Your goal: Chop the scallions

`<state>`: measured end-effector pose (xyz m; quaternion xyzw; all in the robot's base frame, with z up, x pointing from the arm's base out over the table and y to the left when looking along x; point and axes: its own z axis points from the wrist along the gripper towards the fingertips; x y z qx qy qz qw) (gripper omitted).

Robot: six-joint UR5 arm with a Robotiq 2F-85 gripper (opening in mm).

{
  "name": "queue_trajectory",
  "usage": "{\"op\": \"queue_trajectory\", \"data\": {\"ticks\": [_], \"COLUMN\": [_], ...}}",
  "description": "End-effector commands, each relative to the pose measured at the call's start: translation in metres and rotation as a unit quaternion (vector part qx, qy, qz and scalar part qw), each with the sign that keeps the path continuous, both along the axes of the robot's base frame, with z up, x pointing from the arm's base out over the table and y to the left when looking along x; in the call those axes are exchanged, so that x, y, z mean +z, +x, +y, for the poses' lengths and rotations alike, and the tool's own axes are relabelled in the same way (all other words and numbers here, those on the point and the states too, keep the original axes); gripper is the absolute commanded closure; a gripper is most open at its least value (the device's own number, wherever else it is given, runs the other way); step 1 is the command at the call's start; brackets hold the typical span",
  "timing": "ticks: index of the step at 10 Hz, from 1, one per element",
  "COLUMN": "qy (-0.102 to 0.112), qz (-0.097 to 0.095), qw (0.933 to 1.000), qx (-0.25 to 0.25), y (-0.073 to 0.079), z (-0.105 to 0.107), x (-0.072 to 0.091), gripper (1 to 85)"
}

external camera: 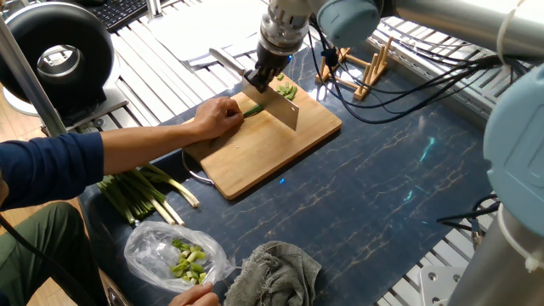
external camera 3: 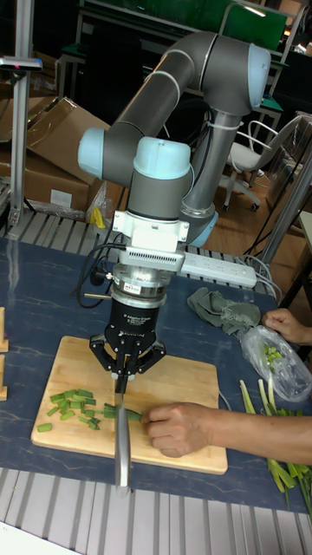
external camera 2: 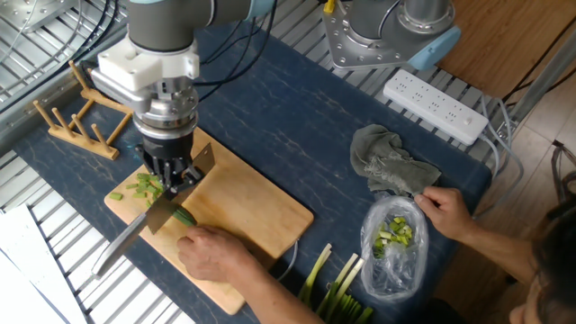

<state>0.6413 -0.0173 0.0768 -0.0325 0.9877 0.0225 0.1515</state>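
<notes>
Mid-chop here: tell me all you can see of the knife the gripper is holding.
The knife has a flat, pale metal blade and a grey handle. The gripper is shut on it where blade meets handle. The blade angles down to the wooden cutting board, beside the uncut green scallions pinned by a person's hand. Cut bits lie on its far side. The handle overhangs the board's edge.
</notes>
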Motion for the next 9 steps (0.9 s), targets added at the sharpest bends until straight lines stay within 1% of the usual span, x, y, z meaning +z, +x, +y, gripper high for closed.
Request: {"op": "queue_trajectory", "data": {"ticks": [1,3,6,9], "qy": [0.004,0.005,0.007,0.012], "qz": [-0.002,-0.003,-0.01,-0.011], "qw": [1.0,1.0,0.9999,0.9999], "qx": [0.0,0.002,0.0,0.003], "y": [-0.007,-0.006,0.001,0.004], "z": [-0.001,-0.001,0.0,-0.002], "x": [-0.002,-0.004,-0.009,-0.003], "gripper": [84.3,84.3,84.3,84.3]}}
